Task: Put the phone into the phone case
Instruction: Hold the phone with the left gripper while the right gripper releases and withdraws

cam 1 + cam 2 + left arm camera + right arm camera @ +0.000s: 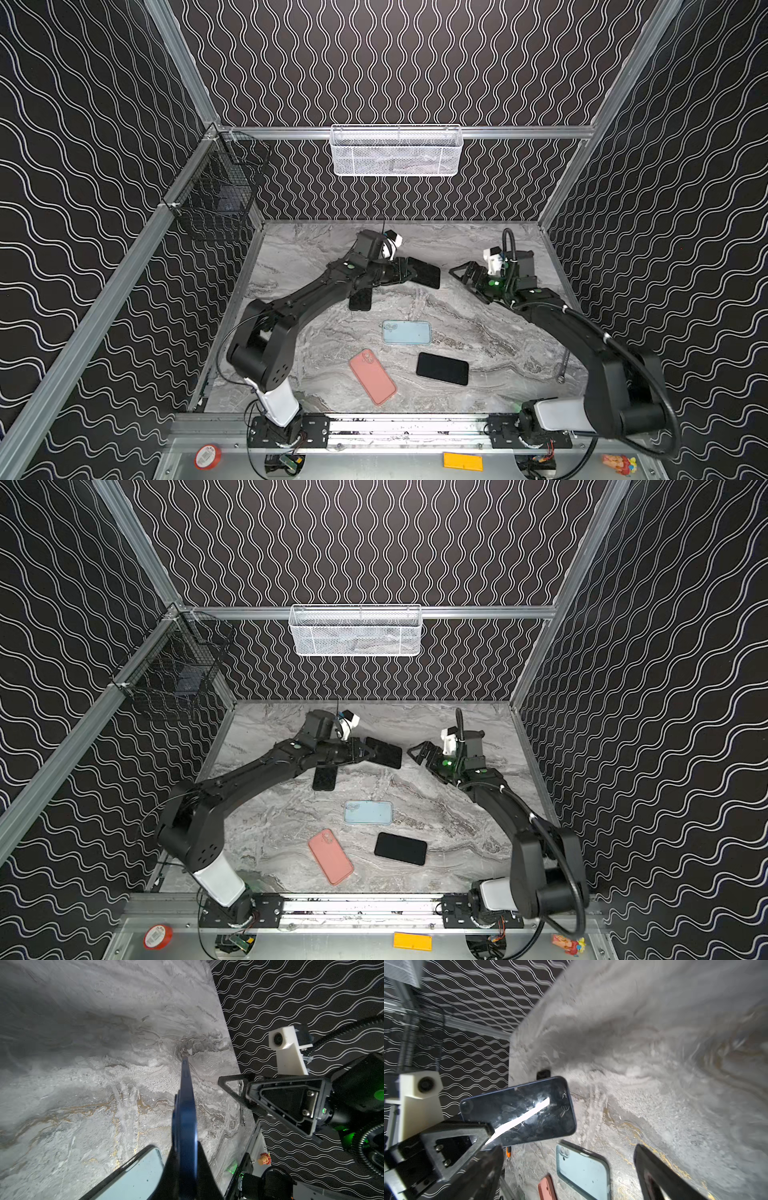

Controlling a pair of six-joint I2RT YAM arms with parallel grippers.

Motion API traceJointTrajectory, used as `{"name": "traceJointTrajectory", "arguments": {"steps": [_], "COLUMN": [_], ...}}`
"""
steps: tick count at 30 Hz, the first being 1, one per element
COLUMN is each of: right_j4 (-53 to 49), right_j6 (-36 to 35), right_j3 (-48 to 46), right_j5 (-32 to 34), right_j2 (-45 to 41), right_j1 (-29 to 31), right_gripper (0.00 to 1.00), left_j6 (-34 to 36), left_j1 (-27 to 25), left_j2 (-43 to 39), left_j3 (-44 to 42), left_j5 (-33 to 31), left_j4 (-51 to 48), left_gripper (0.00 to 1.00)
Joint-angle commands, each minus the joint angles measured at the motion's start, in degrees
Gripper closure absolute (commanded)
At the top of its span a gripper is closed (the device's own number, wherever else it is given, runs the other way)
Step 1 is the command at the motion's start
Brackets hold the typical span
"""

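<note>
My left gripper [410, 272] [186, 1145] is shut on a dark blue phone [428, 273] [385, 752] [519, 1111], pinching one short end and holding it above the back of the marble table. The left wrist view shows the phone edge-on. My right gripper [464, 282] [422, 761] [568, 1147] stands open just right of the phone's free end, apart from it. A light blue phone case [406, 332] [368, 812] [133, 1178] [583, 1172] lies flat, hollow side up, mid-table. Nearer the front lies a salmon-pink case [372, 377] [331, 857] [547, 1188].
A black phone [442, 368] [400, 848] lies front right. Another black slab [360, 299] sits partly under the left arm. A white mesh basket [395, 151] hangs on the back wall, a black wire basket [216, 195] on the left. A metal tool [563, 365] lies by the right edge.
</note>
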Motion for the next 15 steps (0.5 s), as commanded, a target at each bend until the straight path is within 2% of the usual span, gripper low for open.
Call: {"name": "traceJointTrajectory", "arguments": {"steps": [1,3,6,10,15], "right_j4": [-6.92,-8.84,-8.02,-4.33,4.55], "right_j6": [-0.43,0.76,1.11,1.24,4.48], "right_j3": [0.84,0.73,-0.82,-3.07,-5.04], "right_j5": [5.02,7.71,7.54,2.0,-9.85], "right_j2": [-4.43,-7.43,-11.25,-13.91,-13.7], "right_j1": [-0.05,-0.03,-0.03,-0.09,-0.05], "right_gripper": [0.01,0.0,0.01,0.0,0.0], "left_j6": [1.84,2.25,1.08,-6.11,-12.82], "left_j1": [0.61,1.01,2.09,4.04,6.01], "left_j2": [-4.03,-6.66,-10.36,-15.77,-18.73], "left_j3": [-1.05,-1.72,-3.37,-10.87,-17.28], "left_j5": [1.14,2.01,4.77,9.48,13.81], "left_j4": [-0.16,-1.19,-2.09,6.35,15.11], "left_gripper": [1.0,1.0,1.0,1.0,1.0]}}
